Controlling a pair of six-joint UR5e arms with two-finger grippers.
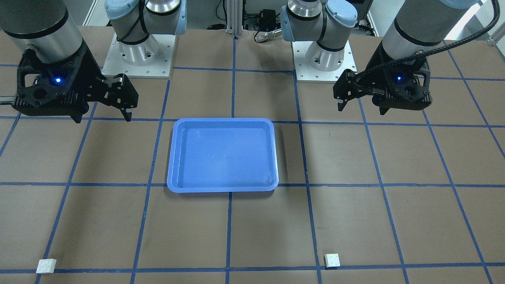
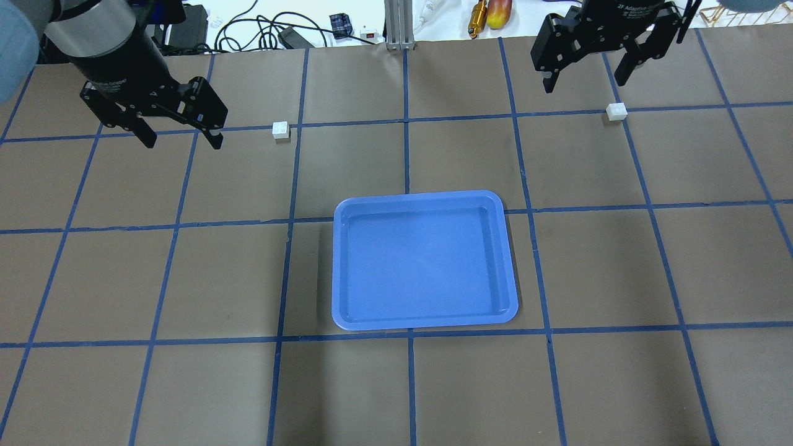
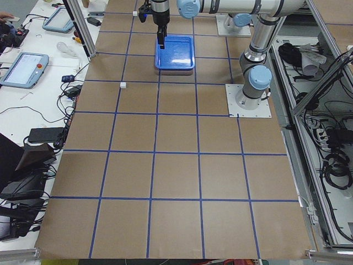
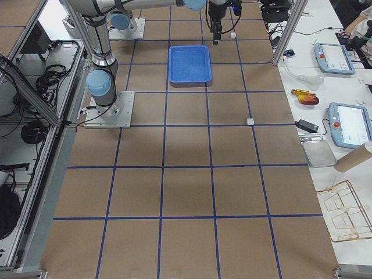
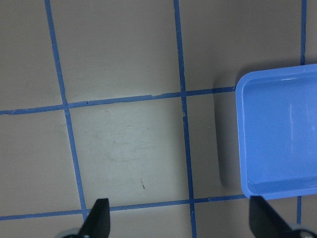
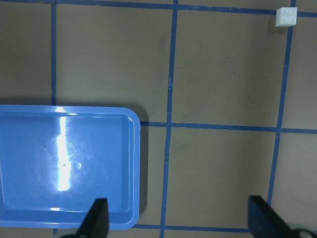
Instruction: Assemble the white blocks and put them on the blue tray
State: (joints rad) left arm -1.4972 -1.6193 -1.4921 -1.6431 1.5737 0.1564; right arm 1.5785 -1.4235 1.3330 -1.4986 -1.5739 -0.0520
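Fingers spread on my left gripper (image 2: pixel 183 144) and right gripper (image 2: pixel 583 85), white blocks (image 2: pixel 281 129) well apart, both past far edge of blue tray (image 2: pixel 337 272)

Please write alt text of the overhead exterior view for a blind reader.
An empty glossy blue plastic tray lies mid-table on brown paper gridded with blue tape. Beyond it lie two small white plastic bricks, one near the open left gripper, one near the open right gripper.
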